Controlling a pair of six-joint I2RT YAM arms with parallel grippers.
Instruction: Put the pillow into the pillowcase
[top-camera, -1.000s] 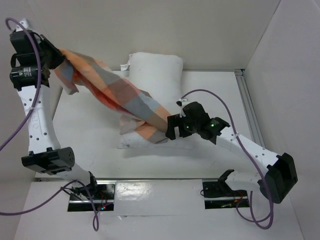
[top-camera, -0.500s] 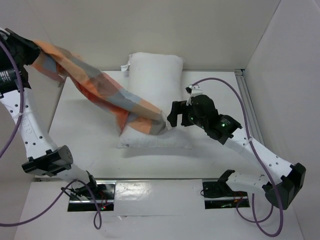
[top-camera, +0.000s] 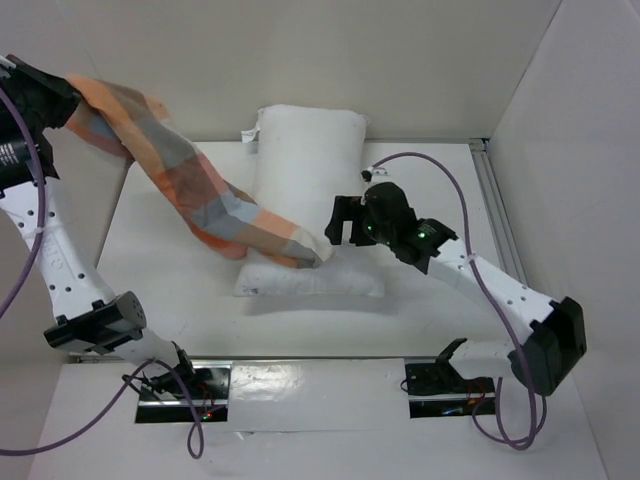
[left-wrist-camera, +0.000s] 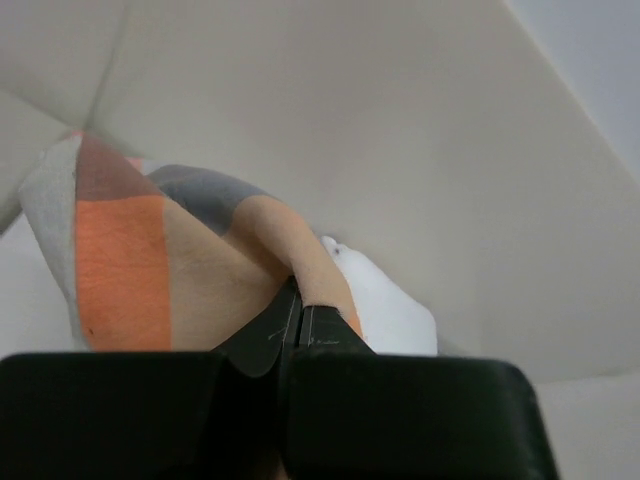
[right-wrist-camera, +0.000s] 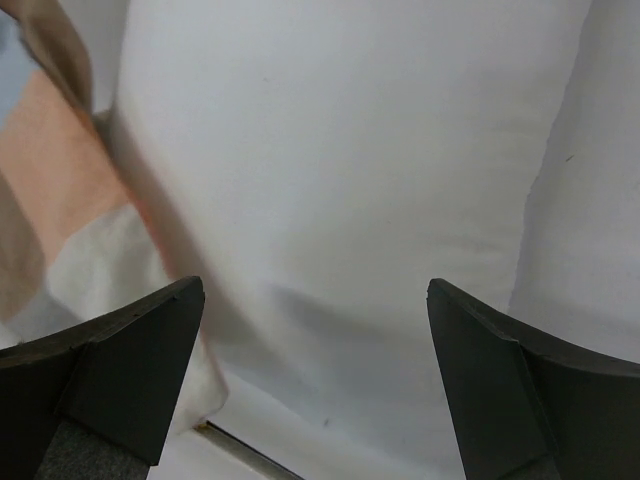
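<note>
The white pillow (top-camera: 308, 165) lies lengthwise in the middle of the table. The checked pillowcase (top-camera: 200, 195) hangs as a twisted band from my left gripper (top-camera: 62, 100), raised high at the far left, down to the pillow's near half, where its lower end rests. My left gripper (left-wrist-camera: 297, 300) is shut on an orange fold of the pillowcase (left-wrist-camera: 125, 270), with the pillow (left-wrist-camera: 385, 305) below. My right gripper (top-camera: 338, 222) is open and empty just right of the pillowcase's lower end. In the right wrist view my right gripper (right-wrist-camera: 312, 288) hovers over the pillow (right-wrist-camera: 350, 150), with the pillowcase (right-wrist-camera: 55, 200) at left.
White walls close in the table at the back and on both sides. A metal rail (top-camera: 492, 200) runs along the table's right edge. The table's near edge (top-camera: 320, 358) lies just in front of the pillow.
My left gripper has lifted the pillowcase up and to the left. My right gripper has moved farther back and stands open beside the pillowcase's lower end, which now sags onto the pillow.
</note>
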